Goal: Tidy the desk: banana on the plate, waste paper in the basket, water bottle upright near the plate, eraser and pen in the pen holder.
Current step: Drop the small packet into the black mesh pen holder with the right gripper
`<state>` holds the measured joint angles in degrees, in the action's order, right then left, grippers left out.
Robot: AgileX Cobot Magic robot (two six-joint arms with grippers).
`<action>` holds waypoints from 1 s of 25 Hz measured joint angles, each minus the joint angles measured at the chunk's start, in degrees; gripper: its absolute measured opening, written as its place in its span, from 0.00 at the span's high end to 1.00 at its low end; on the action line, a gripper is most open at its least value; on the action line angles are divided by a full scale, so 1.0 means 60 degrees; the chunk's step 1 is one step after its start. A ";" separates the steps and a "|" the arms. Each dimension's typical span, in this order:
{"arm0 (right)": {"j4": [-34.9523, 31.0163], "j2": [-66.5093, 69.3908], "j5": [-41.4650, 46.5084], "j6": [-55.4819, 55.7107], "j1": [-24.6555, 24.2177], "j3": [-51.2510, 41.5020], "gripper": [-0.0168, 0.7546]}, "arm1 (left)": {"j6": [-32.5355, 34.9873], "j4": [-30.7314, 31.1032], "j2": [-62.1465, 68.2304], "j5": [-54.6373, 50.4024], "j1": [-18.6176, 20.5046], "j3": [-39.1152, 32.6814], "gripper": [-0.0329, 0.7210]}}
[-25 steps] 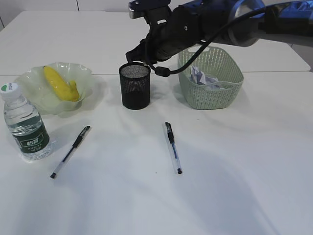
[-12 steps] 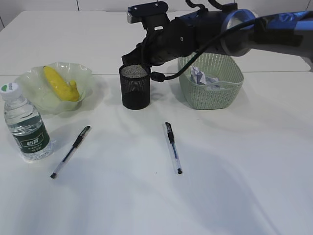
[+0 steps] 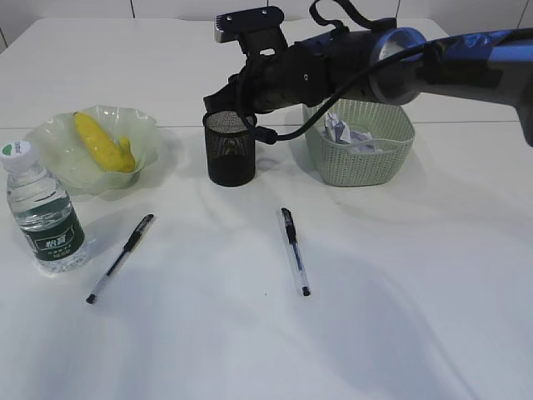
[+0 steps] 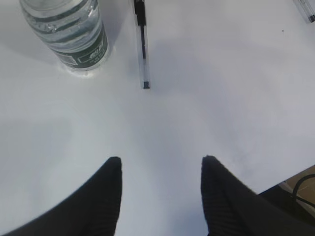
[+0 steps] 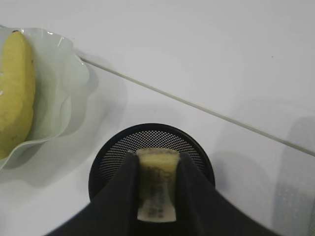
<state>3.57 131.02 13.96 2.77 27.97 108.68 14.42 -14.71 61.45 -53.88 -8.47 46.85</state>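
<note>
My right gripper (image 5: 156, 156) is shut on a yellowish eraser (image 5: 157, 184) and hangs right over the mouth of the black mesh pen holder (image 5: 106, 152), which stands mid-table (image 3: 230, 148). The yellow banana (image 3: 102, 143) lies on the pale green plate (image 3: 50, 137). In front of the plate the water bottle (image 3: 43, 212) stands upright. Two pens lie flat on the table, one near the bottle (image 3: 121, 257) and one in the middle (image 3: 294, 250). Crumpled waste paper (image 3: 346, 132) sits inside the green basket (image 3: 391, 158). My left gripper (image 4: 160, 164) is open and empty above bare table.
The right arm (image 3: 391, 58) reaches across the back of the table above the basket. In the left wrist view the bottle (image 4: 69, 29) and the left pen (image 4: 142, 39) lie ahead of the fingers. The table's near edge shows at the lower right (image 4: 290, 182).
The right arm has barely moved, keeping the eraser above the pen holder. Nothing else has moved.
</note>
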 joint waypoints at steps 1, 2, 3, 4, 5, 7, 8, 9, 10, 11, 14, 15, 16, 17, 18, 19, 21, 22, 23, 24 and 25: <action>0.0000 0.0000 0.0000 0.0000 0.0000 0.0000 0.82 | 0.0000 0.0000 0.0000 0.0014 0.0000 0.0000 0.47; 0.0000 0.0000 -0.0006 0.0000 0.0000 0.0000 0.82 | 0.0000 0.0000 0.0000 0.0021 0.0000 0.0000 0.47; 0.0000 0.0000 -0.0022 0.0000 0.0000 0.0000 0.82 | 0.0000 0.0000 0.0000 0.0038 0.0000 0.0000 0.47; 0.0000 0.0000 -0.0039 0.0000 0.0000 0.0000 0.82 | 0.0000 0.0000 0.0000 0.0062 0.0000 0.0000 0.47; 0.0000 0.0003 -0.0045 0.0000 0.0000 0.0000 0.82 | 0.0000 0.0000 0.0000 0.0060 0.0000 0.0000 0.47; 0.0000 0.0003 -0.0085 0.0000 0.0000 0.0000 0.82 | 0.0000 0.0000 0.0000 0.0060 0.0000 0.0000 0.47; 0.0000 0.0003 -0.0102 0.0000 0.0000 0.0000 0.82 | 0.0000 0.0000 0.0000 0.0060 0.0000 0.0000 0.47; 0.0000 0.0003 -0.0102 0.0000 0.0000 0.0000 0.82 | 0.0000 0.0000 0.0000 0.0060 0.0000 0.0000 0.47; 0.0000 0.0003 -0.0108 0.0000 0.0000 0.0000 0.82 | 0.0000 0.0000 0.0000 0.0060 0.0000 0.0000 0.47; 0.0000 0.0003 -0.0126 0.0000 0.0000 0.0000 0.82 | 0.0000 0.0000 0.0000 0.0060 0.0000 0.0000 0.47; 0.0000 0.0020 -0.0126 0.0000 0.0000 0.0000 0.82 | 0.0000 -0.0007 0.0000 0.0060 0.0000 0.0000 0.47; 0.0000 0.0020 -0.0126 0.0000 0.0000 0.0000 0.82 | 0.0000 -0.0022 0.0000 0.0060 0.0000 0.0000 0.47; 0.0000 0.0020 -0.0126 0.0000 0.0000 0.0000 0.81 | 0.0000 -0.0022 0.0000 0.0060 0.0000 0.0000 0.47; 0.0000 0.0020 -0.0126 0.0000 0.0000 0.0000 0.80 | 0.0000 -0.0022 0.0000 0.0060 0.0000 0.0000 0.47; 0.0000 0.0039 -0.0126 0.0000 0.0000 0.0000 0.79 | 0.0000 -0.0022 0.0000 0.0060 0.0000 0.0000 0.47; 0.0000 0.0039 -0.0126 0.0000 0.0000 0.0000 0.76 | 0.0000 -0.0022 0.0000 0.0060 0.0000 0.0000 0.47; 0.0000 0.0077 -0.0126 0.0000 0.0000 0.0000 0.72 | 0.0000 -0.0022 0.0000 0.0060 0.0000 0.0000 0.47; 0.0000 0.0076 -0.0126 0.0000 0.0000 0.0000 0.70 | 0.0000 -0.0022 0.0000 0.0060 0.0000 0.0000 0.47; 0.0000 0.0097 -0.0126 0.0000 0.0000 0.0000 0.67 | 0.0000 -0.0022 0.0000 0.0060 0.0000 0.0000 0.47; 0.0000 0.0097 -0.0126 0.0000 0.0000 0.0000 0.65 | 0.0000 -0.0022 0.0000 0.0060 0.0000 0.0000 0.47; 0.0000 0.0097 -0.0126 0.0000 0.0000 0.0000 0.65 | 0.0000 -0.0022 0.0000 0.0067 0.0000 0.0000 0.47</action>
<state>3.57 131.61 13.21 2.77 27.97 108.68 14.42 -14.84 61.45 -53.48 -8.47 46.85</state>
